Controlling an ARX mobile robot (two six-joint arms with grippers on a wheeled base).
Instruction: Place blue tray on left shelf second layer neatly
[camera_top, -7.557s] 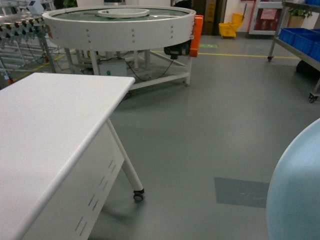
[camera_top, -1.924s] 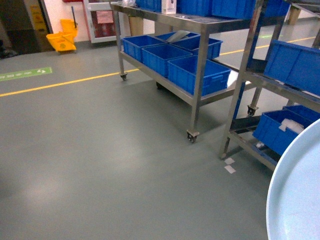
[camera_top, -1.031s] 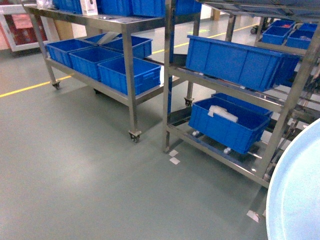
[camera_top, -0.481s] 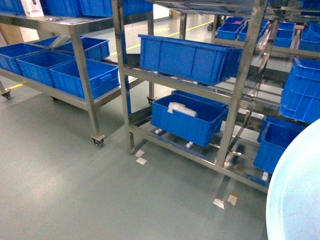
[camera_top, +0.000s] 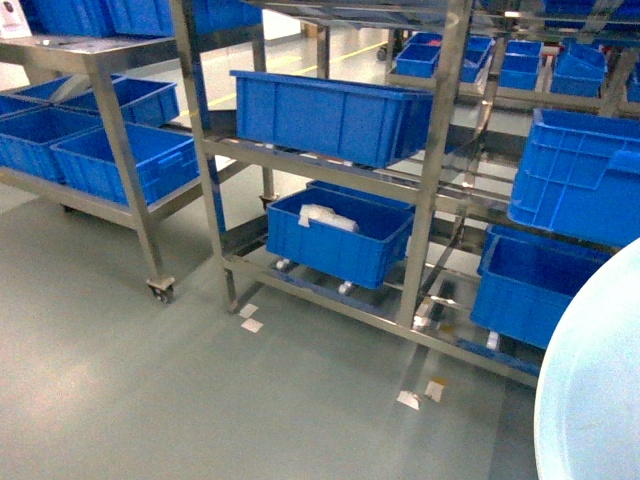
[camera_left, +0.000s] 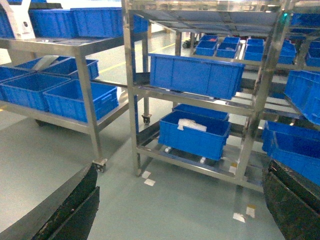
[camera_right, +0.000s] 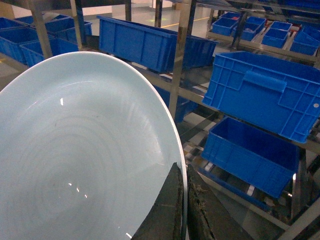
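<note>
The right gripper (camera_right: 181, 210) is pinched onto the rim of the blue tray (camera_right: 80, 160), one dark finger on each face, and the pale glossy dish fills the right wrist view. From the head camera its edge (camera_top: 590, 390) bulges in at the lower right. The left gripper (camera_left: 175, 210) is spread wide and empty. Ahead stands the stainless-steel rack (camera_top: 440, 150), its second tier apparently holding a long blue crate (camera_top: 320, 112), another crate with white contents (camera_top: 338, 238) below.
</note>
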